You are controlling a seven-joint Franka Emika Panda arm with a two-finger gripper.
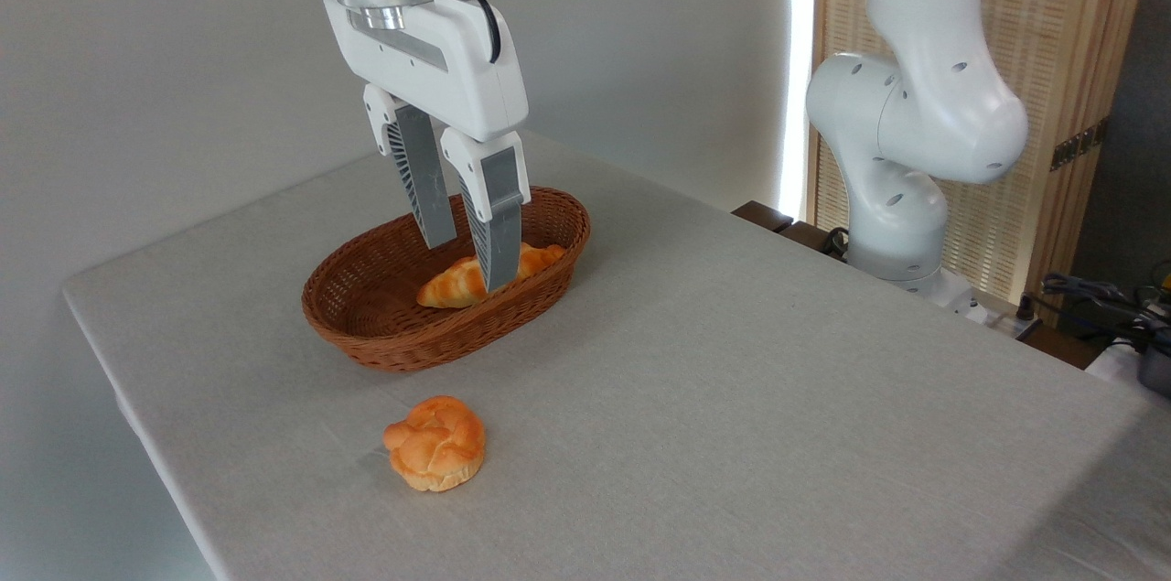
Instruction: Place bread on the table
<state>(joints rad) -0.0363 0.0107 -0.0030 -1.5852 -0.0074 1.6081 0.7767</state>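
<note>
The bread (453, 285), a long braided golden-orange loaf with pointed ends, lies inside the brown wicker basket (366, 325) on the light grey table (732, 361). My gripper (468, 265) hangs over the basket, pointing down, open, with a gap between its grey fingers. The nearer finger (495, 233) crosses in front of the loaf's middle and hides part of it. The far finger (428, 188) stands behind and to the left. Whether the fingertips touch the loaf I cannot tell.
A small round knotted bun (436, 443) sits on the cloth in front of the basket. The arm's white base (901, 151) stands beyond the table's right edge, with cables (1098, 297) beside it. A wall lies behind.
</note>
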